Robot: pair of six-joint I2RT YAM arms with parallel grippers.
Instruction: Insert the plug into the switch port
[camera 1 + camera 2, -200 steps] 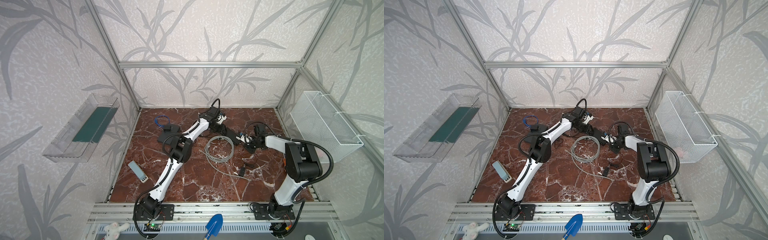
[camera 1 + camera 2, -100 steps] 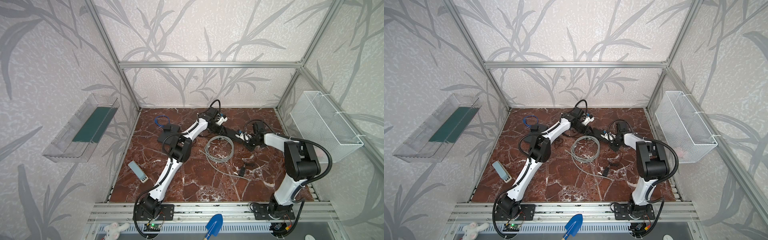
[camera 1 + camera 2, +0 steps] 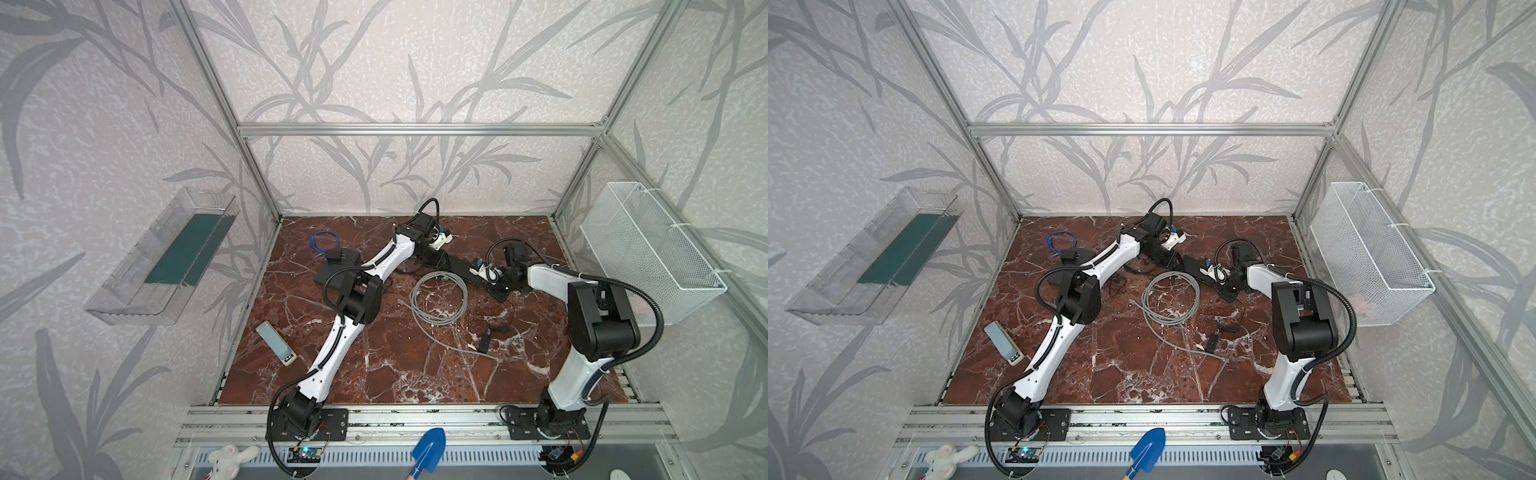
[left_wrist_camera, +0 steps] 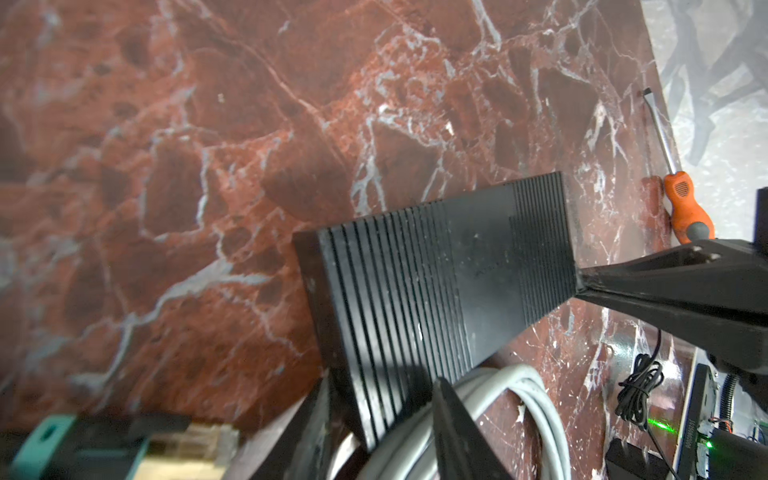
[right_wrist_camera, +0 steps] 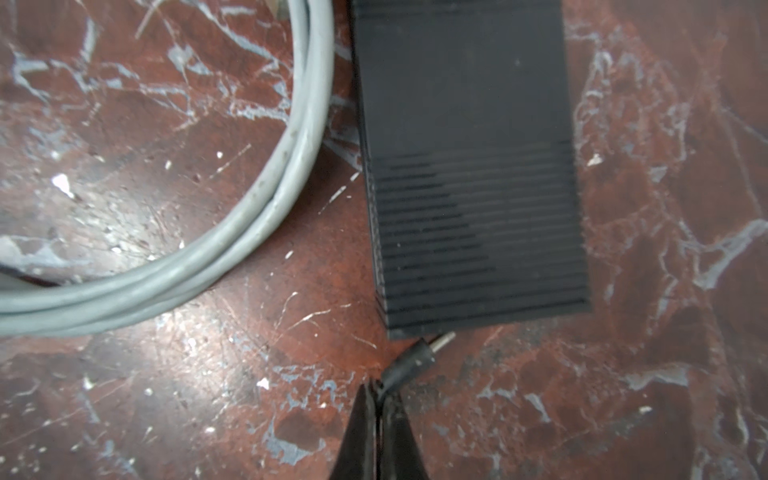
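Observation:
The switch (image 3: pixel 462 268) (image 3: pixel 1192 266) is a black ribbed oblong box lying flat on the marble, between my two grippers. My left gripper (image 3: pixel 441 259) (image 4: pixel 380 432) has its jaws on either side of one short end of the switch (image 4: pixel 436 270) and is open. My right gripper (image 5: pixel 378 390) (image 3: pixel 491 282) is shut on the thin lead just behind the plug (image 5: pixel 409 365), a black sleeve with a bare metal pin. The plug is tilted. Its pin lies just off the corner of the other short end of the switch (image 5: pixel 469 166). No port shows.
A coiled grey cable (image 3: pixel 438 299) (image 5: pixel 232 232) lies against the switch's long side. A dark grey slab (image 3: pixel 332 270), a blue wire loop (image 3: pixel 322 241), a small black adapter (image 3: pixel 484 343) and a grey-blue handset (image 3: pixel 274 343) lie around. An orange screwdriver (image 4: pixel 685 208) lies by the floor's edge.
The right gripper with the plug has edged a little closer to the switch's end. The left arm has stayed still by the switch.

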